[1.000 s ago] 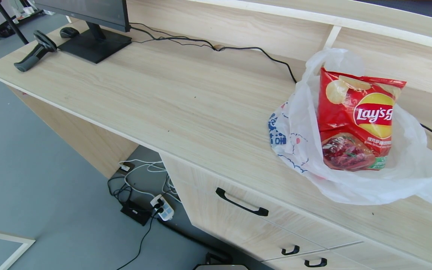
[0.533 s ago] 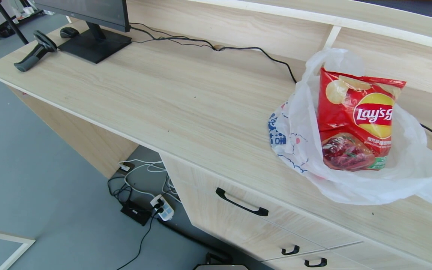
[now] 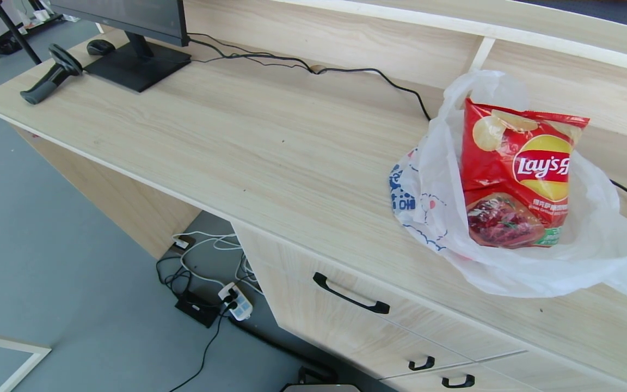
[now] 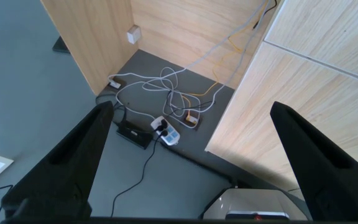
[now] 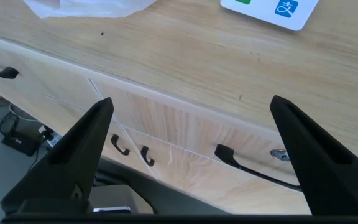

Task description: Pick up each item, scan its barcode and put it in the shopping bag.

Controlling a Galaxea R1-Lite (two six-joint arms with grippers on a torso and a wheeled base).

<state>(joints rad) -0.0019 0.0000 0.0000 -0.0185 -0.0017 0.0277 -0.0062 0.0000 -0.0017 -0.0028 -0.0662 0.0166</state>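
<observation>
Left gripper (image 4: 191, 165) hangs low beside the wooden counter (image 3: 248, 141), fingers spread wide and empty. Right gripper (image 5: 191, 155), also spread and empty, faces the counter's drawer fronts. On the counter's right end, a red chip bag (image 3: 520, 174) stands upright inside the white shopping bag (image 3: 433, 185).

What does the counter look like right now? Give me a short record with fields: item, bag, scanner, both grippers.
Item: chip bag, standing upright inside the shopping bag
Shopping bag: white plastic, open, on the counter to the robot's right
Scanner: lying at the counter's far left corner, beside the monitor stand
Left gripper: open, empty, above the floor cables
Right gripper: open, empty, in front of the drawer fronts
</observation>
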